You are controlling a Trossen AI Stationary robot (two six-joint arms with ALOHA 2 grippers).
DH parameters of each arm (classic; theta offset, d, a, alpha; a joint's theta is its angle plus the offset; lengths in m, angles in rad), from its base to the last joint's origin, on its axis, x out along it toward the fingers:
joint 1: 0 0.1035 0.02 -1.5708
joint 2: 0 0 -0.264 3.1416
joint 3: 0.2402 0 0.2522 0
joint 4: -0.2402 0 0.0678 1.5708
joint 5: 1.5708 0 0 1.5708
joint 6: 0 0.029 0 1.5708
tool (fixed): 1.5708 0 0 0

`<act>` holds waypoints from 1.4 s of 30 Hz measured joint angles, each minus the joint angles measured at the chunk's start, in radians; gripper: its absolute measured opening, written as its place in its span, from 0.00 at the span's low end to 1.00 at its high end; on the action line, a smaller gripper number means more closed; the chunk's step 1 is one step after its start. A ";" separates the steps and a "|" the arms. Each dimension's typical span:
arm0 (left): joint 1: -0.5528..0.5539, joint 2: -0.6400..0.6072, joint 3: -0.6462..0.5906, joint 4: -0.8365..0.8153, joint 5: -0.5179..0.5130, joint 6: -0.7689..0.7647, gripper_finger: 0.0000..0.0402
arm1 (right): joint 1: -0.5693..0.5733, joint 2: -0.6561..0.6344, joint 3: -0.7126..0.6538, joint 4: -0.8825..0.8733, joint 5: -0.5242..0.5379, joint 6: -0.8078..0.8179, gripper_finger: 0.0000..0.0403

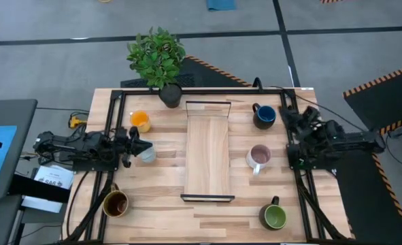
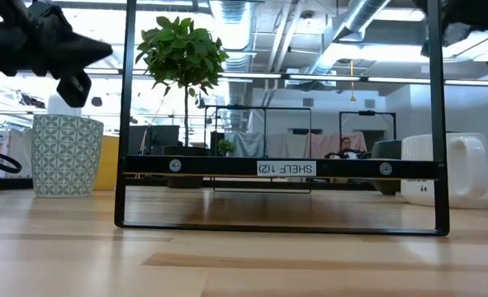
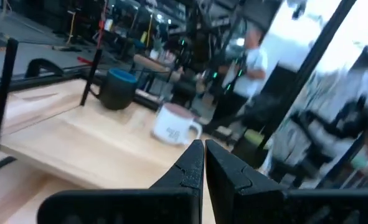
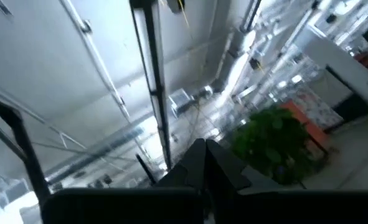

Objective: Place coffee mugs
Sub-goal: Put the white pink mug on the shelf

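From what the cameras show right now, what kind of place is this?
Probably a robotics lab in an open industrial workspace. Striped hazard tape marks the grey floor, bare ducts run under the ceiling, and two arms flank a wooden table holding a labelled shelf frame.

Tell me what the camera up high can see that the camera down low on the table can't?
Only the high view shows the brown mug, green mug and the right gripper, moving at the table's right edge. Only the low view shows the room behind, with ceiling pipes and the shelf's label. Both show the plant, the shelf frame, the orange mug and the white patterned mug.
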State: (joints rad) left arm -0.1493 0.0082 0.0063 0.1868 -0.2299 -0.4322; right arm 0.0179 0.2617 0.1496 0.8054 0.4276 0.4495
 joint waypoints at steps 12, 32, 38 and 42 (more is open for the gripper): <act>0.046 0.168 0.324 -0.174 -0.259 -0.077 0.17 | -0.081 0.270 0.156 0.003 0.153 0.022 0.10; 0.225 0.634 0.713 -0.810 -0.173 -0.266 0.66 | -0.106 0.268 0.389 -0.918 0.111 0.303 0.55; 0.245 0.646 0.714 -0.804 -0.179 -0.289 0.66 | -0.106 0.261 0.486 -1.239 -0.028 0.356 0.56; 0.250 0.646 0.714 -0.801 -0.216 -0.291 0.66 | -0.106 0.262 0.510 -1.355 -0.093 0.366 0.56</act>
State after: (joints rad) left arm 0.1005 0.6540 0.7200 -0.6144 -0.4460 -0.7235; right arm -0.0879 0.5233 0.6595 -0.5496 0.3348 0.8156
